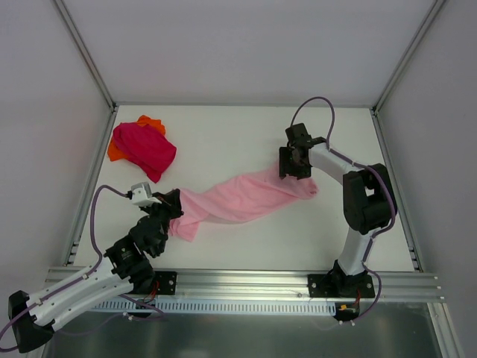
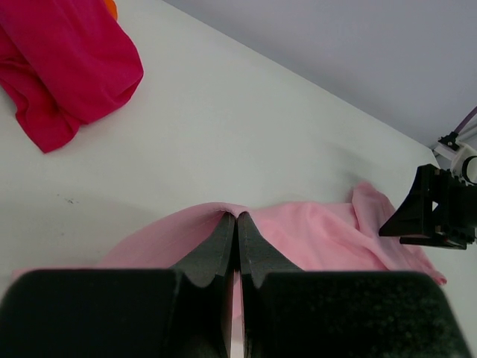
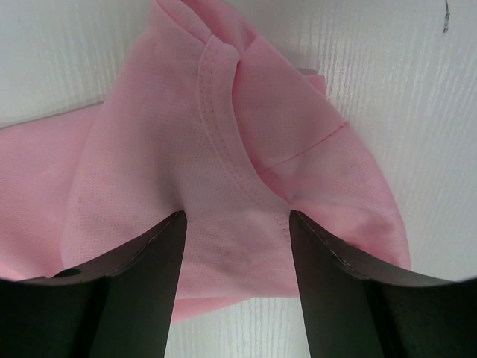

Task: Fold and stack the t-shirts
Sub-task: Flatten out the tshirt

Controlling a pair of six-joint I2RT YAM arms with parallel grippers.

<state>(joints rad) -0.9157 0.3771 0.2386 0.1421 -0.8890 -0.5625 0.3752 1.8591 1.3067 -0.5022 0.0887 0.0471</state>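
Pinched tight on the light pink t-shirt [image 1: 238, 198], the left tool [image 2: 237, 224] holds its near-left end. At the far-right end, the right tool [image 3: 235, 224] straddles the stitched collar, jaws spread. Soft and twisted, the shirt runs diagonally between them across the white tabletop [image 1: 223, 134]; the magenta t-shirt [image 1: 145, 149] and orange t-shirt [image 1: 153, 121] lie bunched far left.

pink t-shirt [image 1: 238, 198] across centre, magenta pile [image 1: 145, 147] — far-left

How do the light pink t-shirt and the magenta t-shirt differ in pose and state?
The light pink t-shirt lies stretched in a long band; the magenta t-shirt sits bunched. The left gripper is shut on the light pink t-shirt; no gripper touches the magenta t-shirt. Both are unfolded.
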